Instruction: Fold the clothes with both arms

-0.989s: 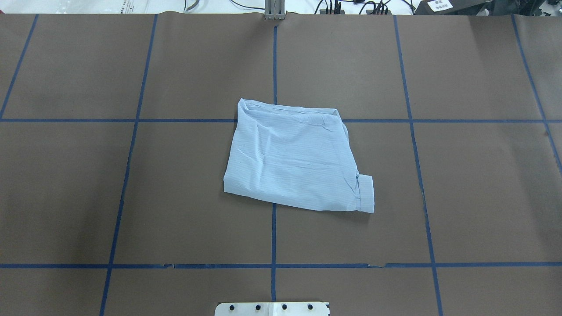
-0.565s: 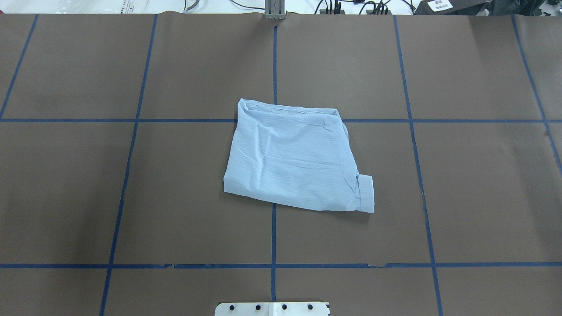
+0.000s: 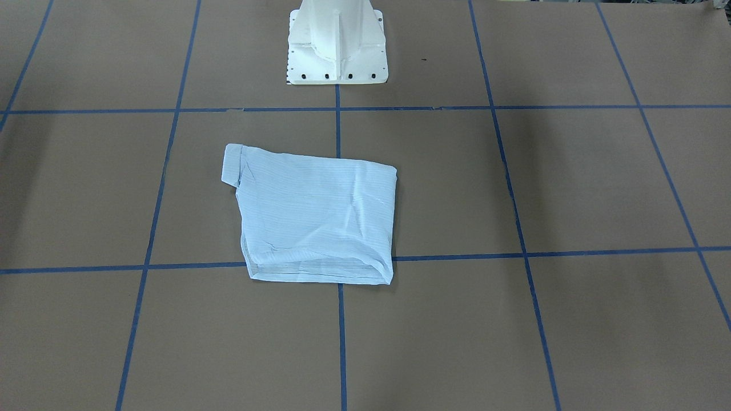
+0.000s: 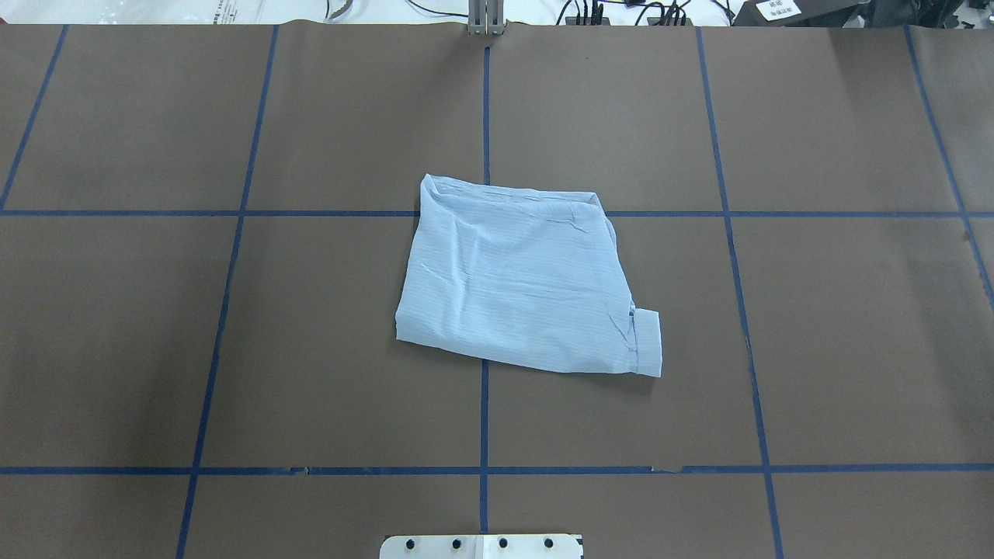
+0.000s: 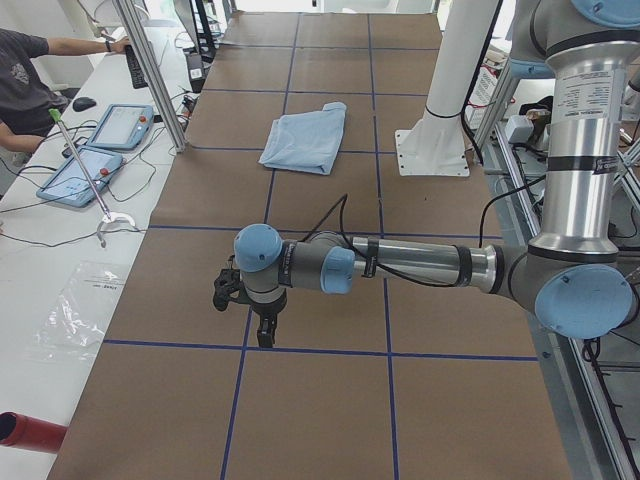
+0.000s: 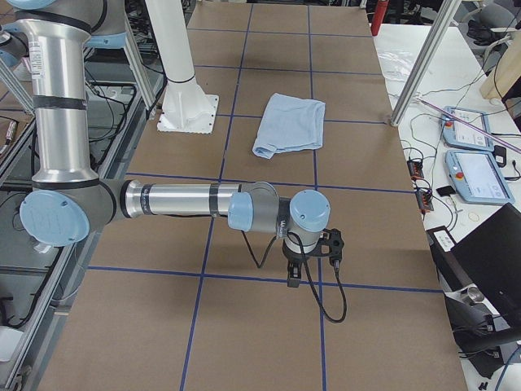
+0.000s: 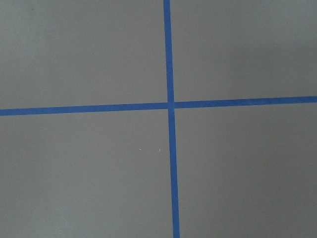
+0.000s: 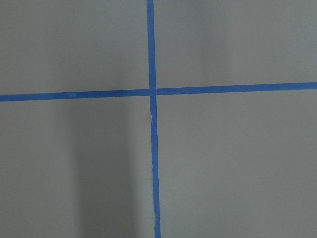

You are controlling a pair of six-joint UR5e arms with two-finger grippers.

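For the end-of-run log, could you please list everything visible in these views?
Shirt: one, pale blue, folded, table centre.
Table: one, brown, under everything.
Tape lines: several, blue, gridded across the table.
Pedestal base: one, white, table's robot-side edge.
Teach pendants: two, blue-grey, on the side bench.
Person: one, dark top, at that bench.
Left arm: one, silver-grey, low over the table, away from the shirt.
Right arm: one, silver-grey, likewise, opposite end.
Left gripper, right gripper: two, black; fingers' state unclear.

count: one shirt (image 4: 512, 272); two robot arms, the left arm (image 5: 420, 265) and the right arm (image 6: 179, 199); one white pedestal base (image 3: 337, 51); two tablets (image 5: 122, 125); one person (image 5: 20, 75).
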